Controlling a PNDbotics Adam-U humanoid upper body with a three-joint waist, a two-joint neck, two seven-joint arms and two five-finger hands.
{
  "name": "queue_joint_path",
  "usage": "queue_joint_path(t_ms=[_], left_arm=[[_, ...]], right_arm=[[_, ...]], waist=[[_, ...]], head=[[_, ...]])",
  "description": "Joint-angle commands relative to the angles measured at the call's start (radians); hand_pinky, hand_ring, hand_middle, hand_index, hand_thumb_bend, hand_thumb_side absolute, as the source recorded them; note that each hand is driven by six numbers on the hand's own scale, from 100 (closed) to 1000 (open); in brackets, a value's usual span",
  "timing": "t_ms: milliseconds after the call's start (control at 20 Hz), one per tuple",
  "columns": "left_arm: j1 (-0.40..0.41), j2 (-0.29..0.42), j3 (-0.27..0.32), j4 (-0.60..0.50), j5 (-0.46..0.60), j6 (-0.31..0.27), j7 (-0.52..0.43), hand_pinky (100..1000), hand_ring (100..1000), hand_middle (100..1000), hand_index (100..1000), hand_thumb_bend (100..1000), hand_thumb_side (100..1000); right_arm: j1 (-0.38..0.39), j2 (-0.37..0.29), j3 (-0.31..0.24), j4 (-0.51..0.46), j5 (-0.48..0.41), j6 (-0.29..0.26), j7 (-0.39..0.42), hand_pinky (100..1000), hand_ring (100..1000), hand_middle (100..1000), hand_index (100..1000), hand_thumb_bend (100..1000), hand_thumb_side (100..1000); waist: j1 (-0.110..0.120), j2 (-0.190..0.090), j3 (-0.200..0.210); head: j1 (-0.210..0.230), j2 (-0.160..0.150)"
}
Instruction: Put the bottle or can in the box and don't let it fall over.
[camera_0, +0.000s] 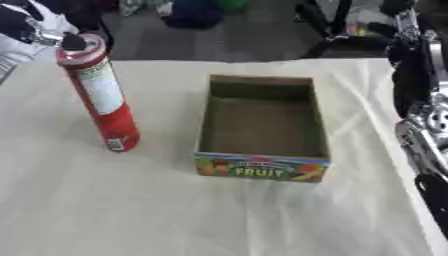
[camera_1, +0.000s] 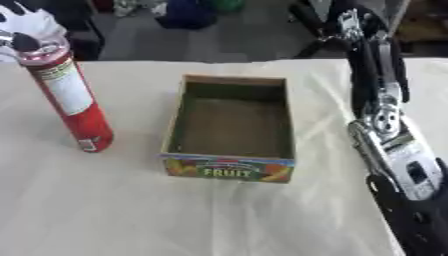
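Observation:
A tall red can (camera_0: 103, 100) with a white label stands upright on the cloth at the left. Something white and black, my left hand (camera_1: 26, 20), reaches in from the far left corner and touches the can's top. The open cardboard box (camera_0: 262, 125), with "FRUIT" printed on its near wall, lies at the table's middle, right of the can, with nothing in it. My right arm runs along the right edge. Its hand (camera_1: 359, 30) is at the far right, apart from the box, with its fingers fairly straight and nothing in them. My left hand shows only in part.
A cream cloth (camera_0: 131, 210) covers the table and is wrinkled near the right side. Beyond the far edge are a dark floor, black stands (camera_0: 328, 30) and coloured items. My right forearm (camera_1: 394, 150) lies well apart from the box's right wall.

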Motion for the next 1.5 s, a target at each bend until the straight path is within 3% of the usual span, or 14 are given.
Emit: queue_joint_path(t_ms=[50,300,1100,1500], left_arm=[[-0.026,0.007,0.004,0.024,0.001,-0.014,-0.002,918,967,922,959,618,690],[-0.030,0.002,0.026,0.028,0.017,-0.029,-0.003,942,951,912,954,719,720],[-0.041,-0.036,0.036,0.056,0.007,-0.055,0.010,950,934,885,907,716,673],[-0.032,-0.042,0.032,0.080,-0.030,-0.051,-0.003,958,941,885,889,725,665]], right_arm=[[-0.019,-0.011,0.000,-0.008,-0.003,0.000,0.007,843,810,844,817,361,774],[-0.017,-0.008,0.005,-0.005,-0.003,0.003,0.011,842,808,843,816,360,777],[-0.022,-0.006,0.015,-0.005,-0.004,0.010,0.022,840,799,836,811,363,776],[-0.024,-0.004,0.016,-0.004,-0.006,0.010,0.022,838,791,829,808,365,777]], waist=[[0.002,-0.020,-0.001],[0.003,-0.017,-0.002],[0.000,-0.007,-0.024],[0.000,0.003,-0.029]], head=[[0.004,-0.012],[0.006,-0.014],[0.023,-0.028],[0.030,-0.020]])
